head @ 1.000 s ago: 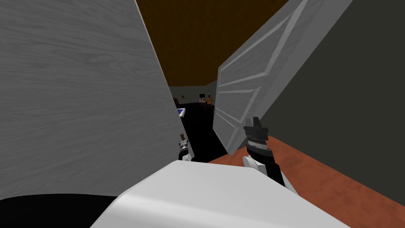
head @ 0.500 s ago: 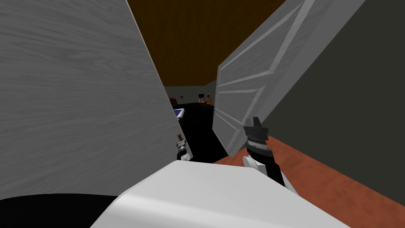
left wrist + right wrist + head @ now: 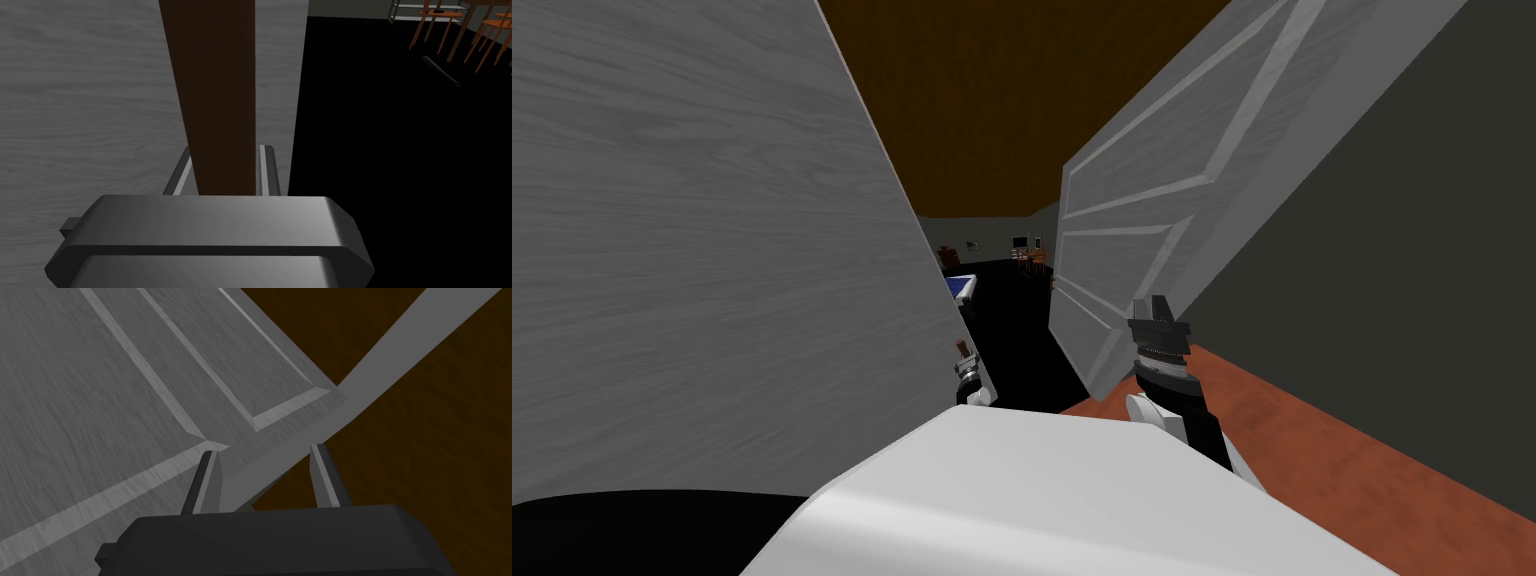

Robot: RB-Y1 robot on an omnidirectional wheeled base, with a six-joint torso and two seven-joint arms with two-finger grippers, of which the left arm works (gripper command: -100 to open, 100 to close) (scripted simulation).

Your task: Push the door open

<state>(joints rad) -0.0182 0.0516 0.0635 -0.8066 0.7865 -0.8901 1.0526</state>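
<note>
Red-brown floor (image 3: 1362,450) beneath ajar panelled door (image 3: 1132,200).

The head camera looks roughly forward past the panelled door (image 3: 1152,200), which the right wrist camera faces close up.

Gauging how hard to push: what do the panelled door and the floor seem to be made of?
Panelled door: probably grey-painted or stained wood, matte; faint grain and raised mouldings show. Floor: reddish-brown, smooth and even; no grain or joints visible, so material unclear.
</note>
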